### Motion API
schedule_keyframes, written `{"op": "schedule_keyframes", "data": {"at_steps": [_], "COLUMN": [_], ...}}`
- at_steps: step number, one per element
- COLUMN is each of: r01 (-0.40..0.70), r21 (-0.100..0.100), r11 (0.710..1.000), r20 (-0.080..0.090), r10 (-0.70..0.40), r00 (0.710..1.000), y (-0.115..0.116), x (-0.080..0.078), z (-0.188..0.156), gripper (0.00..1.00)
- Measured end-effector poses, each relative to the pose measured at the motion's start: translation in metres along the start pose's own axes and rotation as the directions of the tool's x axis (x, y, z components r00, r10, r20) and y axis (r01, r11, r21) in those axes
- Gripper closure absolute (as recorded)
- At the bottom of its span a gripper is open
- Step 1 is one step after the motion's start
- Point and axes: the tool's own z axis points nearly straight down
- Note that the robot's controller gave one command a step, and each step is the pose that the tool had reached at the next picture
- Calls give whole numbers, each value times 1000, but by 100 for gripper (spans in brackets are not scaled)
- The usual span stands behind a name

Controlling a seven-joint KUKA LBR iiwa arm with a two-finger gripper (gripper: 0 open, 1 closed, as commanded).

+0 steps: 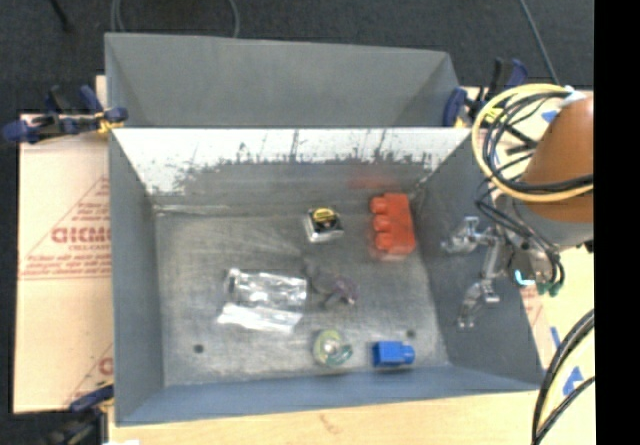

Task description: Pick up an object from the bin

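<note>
Grey metal bin (290, 93) viewed from above, red block (392, 223) at its floor's back right, blue block (393, 354) and clear bag (262, 298) further off, hand (470, 271) held spread, empty, over the right wall.

Bin (300, 158) matt metal, scuffed; red block (392, 224) at 2 o'clock smooth plastic; wrapper (262, 298) at 8 o'clock crinkled, glossy.

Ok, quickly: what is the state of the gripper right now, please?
Gripper: open, holding nothing.
</note>
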Motion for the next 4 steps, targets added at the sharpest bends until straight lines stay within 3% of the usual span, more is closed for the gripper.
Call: {"op": "schedule_keyframes", "data": {"at_steps": [1, 2, 3, 4], "r01": [-135, -15, -235, -430], "r21": [0, -2, -2, -6], "r11": [991, 1000, 972, 903], "r20": [11, 12, 5, 10], "r10": [135, 15, 235, 431], "r00": [991, 1000, 972, 903], "y": [72, 130, 137, 136], "x": [-43, -52, -41, -37], "z": [113, 82, 79, 111], "gripper": [0, 0, 0, 0]}}
